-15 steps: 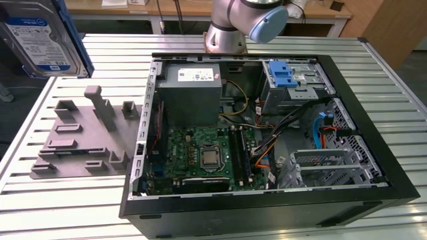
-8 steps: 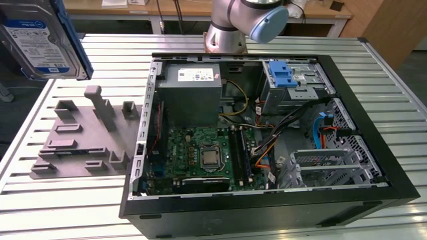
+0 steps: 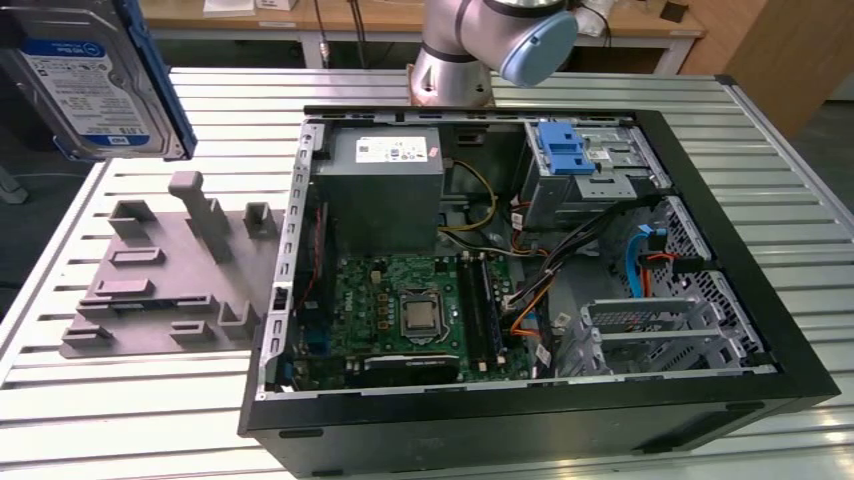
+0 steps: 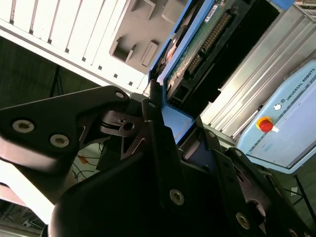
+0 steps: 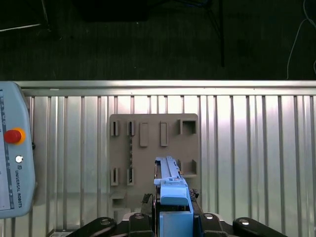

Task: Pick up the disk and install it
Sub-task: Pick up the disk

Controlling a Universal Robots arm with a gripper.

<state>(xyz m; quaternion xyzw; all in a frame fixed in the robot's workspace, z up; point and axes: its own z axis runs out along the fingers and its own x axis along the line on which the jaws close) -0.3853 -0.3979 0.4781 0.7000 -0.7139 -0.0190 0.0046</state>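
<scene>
Exterior view: cam sits high on the near side, tilted down over the open PC case point(image 3: 534, 430) on the slatted table point(image 3: 774, 150), facing my arm base point(image 3: 454, 70) at the far edge. The disk point(image 3: 94, 80) hangs v. close to that lens, at the exterior view's left. First wrist view looks straight down past my gripper point(image 5: 171, 200), well above the grey fixture plate point(image 5: 153, 148). Second wrist view looks along the gripper linkage, close up, tilted. All 3 share the plate; both wrist views share the pendant point(image 5: 12, 163).

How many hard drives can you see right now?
1. The disk is held in the gripper, raised above the grey fixture plate beside the open computer case; the case's drive cage could hide another.
</scene>
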